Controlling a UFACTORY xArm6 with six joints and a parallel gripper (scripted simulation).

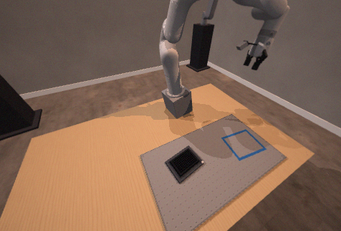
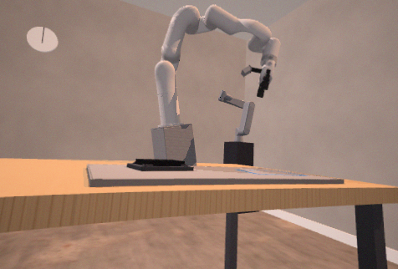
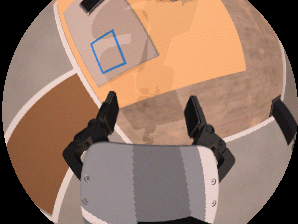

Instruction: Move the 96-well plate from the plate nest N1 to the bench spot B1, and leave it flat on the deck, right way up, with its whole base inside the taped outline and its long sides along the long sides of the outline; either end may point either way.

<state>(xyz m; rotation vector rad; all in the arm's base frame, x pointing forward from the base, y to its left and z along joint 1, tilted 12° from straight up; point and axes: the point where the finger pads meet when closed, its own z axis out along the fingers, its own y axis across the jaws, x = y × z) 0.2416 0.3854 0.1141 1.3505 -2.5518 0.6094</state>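
Note:
The black 96-well plate (image 1: 184, 162) sits flat in its dark plate nest on the left part of the grey deck (image 1: 211, 164). It also shows in the exterior view (image 2: 160, 164) and small in the wrist view (image 3: 91, 2). The blue taped outline (image 1: 243, 144) lies on the deck's right part and is empty; the wrist view shows the outline too (image 3: 108, 51). My gripper (image 1: 256, 61) hangs high in the air, far above and beyond the deck's right edge, open and empty. Its fingers show spread in the wrist view (image 3: 152, 112).
The arm's grey base block (image 1: 177, 102) stands on the wooden table behind the deck. A black pedestal (image 1: 200, 46) with a second small arm (image 2: 242, 114) stands on the floor beyond the table. A dark cabinet (image 1: 12, 112) is at the far left.

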